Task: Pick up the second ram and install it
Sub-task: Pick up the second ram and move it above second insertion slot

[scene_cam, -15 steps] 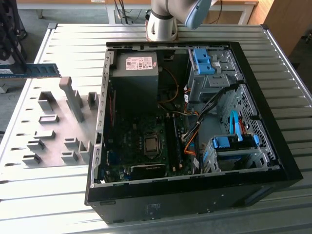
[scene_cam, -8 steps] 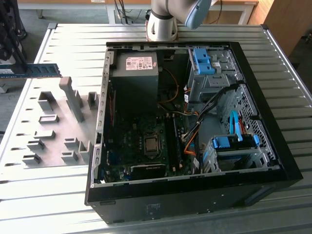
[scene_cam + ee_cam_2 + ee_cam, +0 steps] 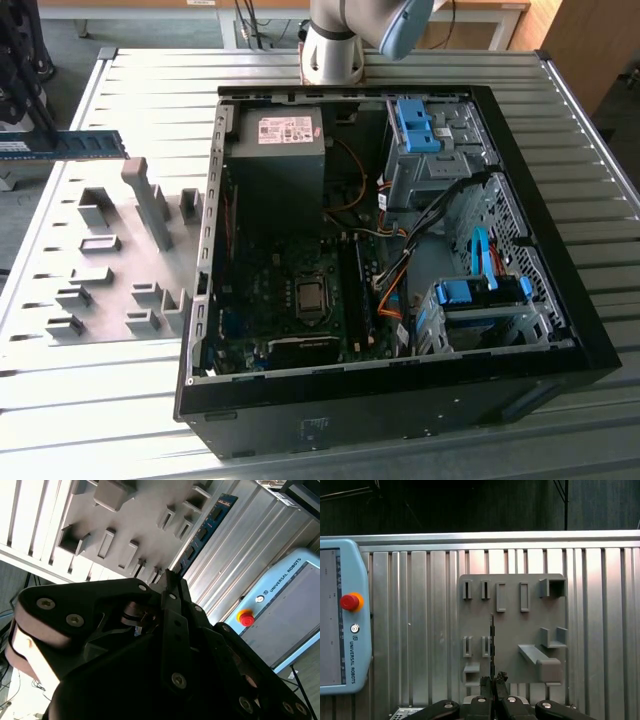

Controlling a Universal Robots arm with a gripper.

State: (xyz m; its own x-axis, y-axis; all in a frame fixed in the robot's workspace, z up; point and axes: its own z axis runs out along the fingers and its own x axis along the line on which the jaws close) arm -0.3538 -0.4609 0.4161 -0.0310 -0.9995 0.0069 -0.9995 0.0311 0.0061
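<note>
Second ram (image 3: 62,145) sits clamped in your gripper (image 3: 493,679), held over the grey fixture plate (image 3: 110,262), apart from the open computer case (image 3: 578,300).

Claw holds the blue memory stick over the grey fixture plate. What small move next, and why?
Probably a level carry toward the open black computer case, to the exterior view's right. The claw is shut on the thin blue circuit-board stick, which hangs clear above the grey plastic fixture plate; the long black motherboard slots it must reach lie inside that case.
</note>
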